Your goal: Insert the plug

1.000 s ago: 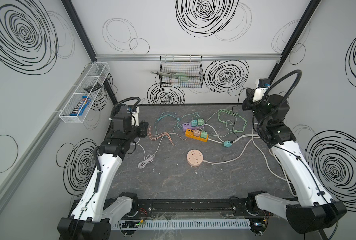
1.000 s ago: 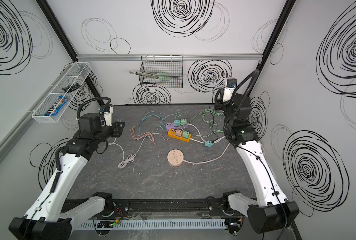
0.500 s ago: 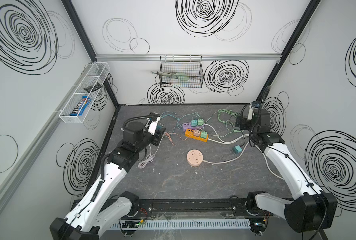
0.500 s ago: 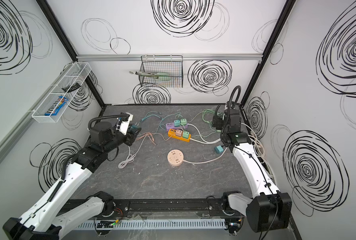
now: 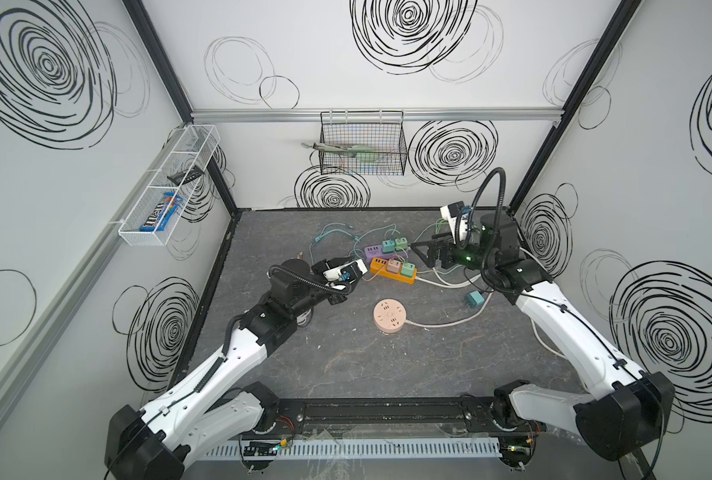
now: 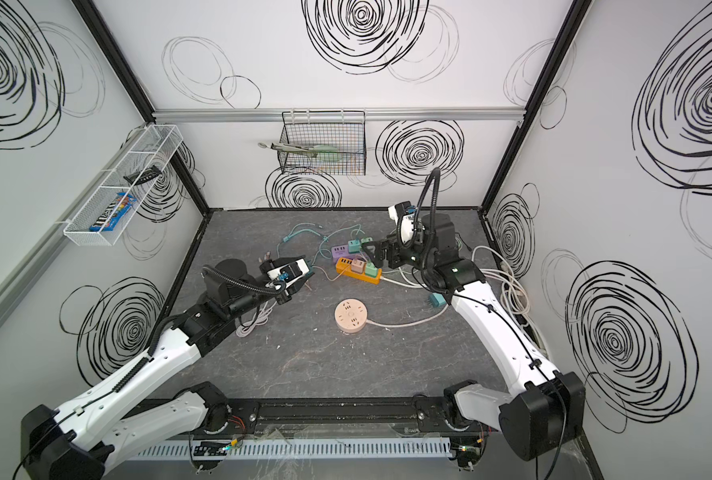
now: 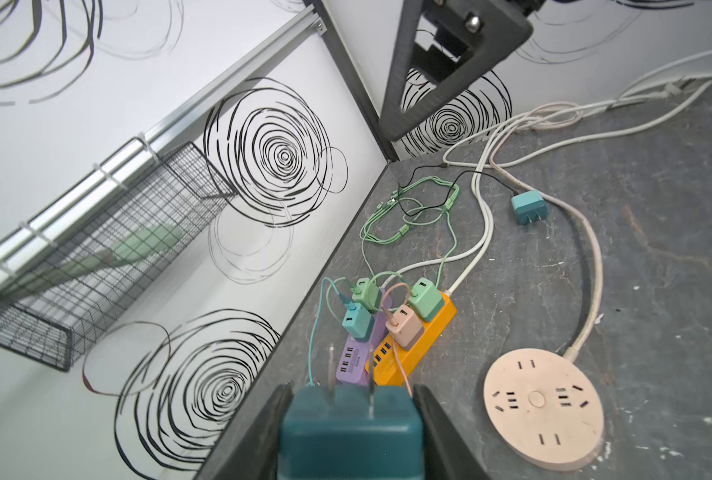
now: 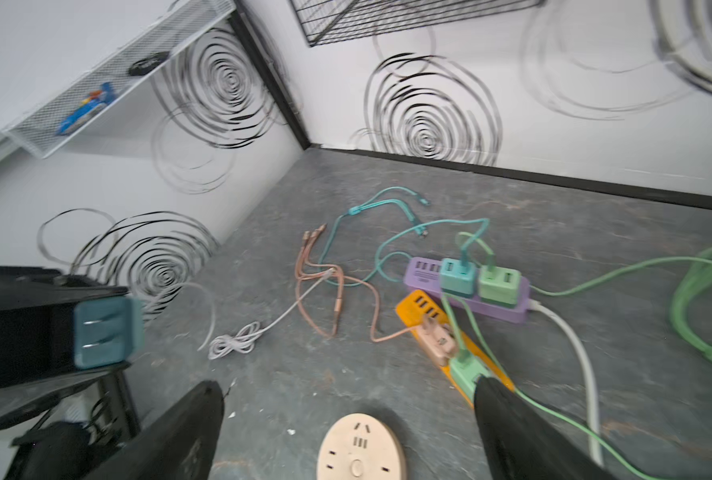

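the left gripper [image 7: 352, 401] has its two black jaws pinching a dark teal, glossy plastic plug cube [image 7: 350, 434] by its flat sides. the plug's two thin metal prongs poke out forward, bare and parallel. the right gripper [image 8: 348, 386] hangs with its jaws spread wide and nothing between them, above the table near the orange plastic power strip [image 5: 391, 272].

the carry step looks to be in hand: the plug is gripped and held off the table, not yet at a socket. the likeliest target is the round, flat, peach-pink socket disc [image 5: 389, 316], lying near the plug on the mottled grey stone-look table [image 5: 387, 365], its matte face dotted with slots. next the plug changes hands: the open right gripper comes in and closes on it, then the left gripper lets go. the disc looks light and smooth and may slide, so the free gripper could steady it. a second, paler teal plug [image 5: 474, 299] lies loose beside the disc's white cord [image 5: 441, 323].
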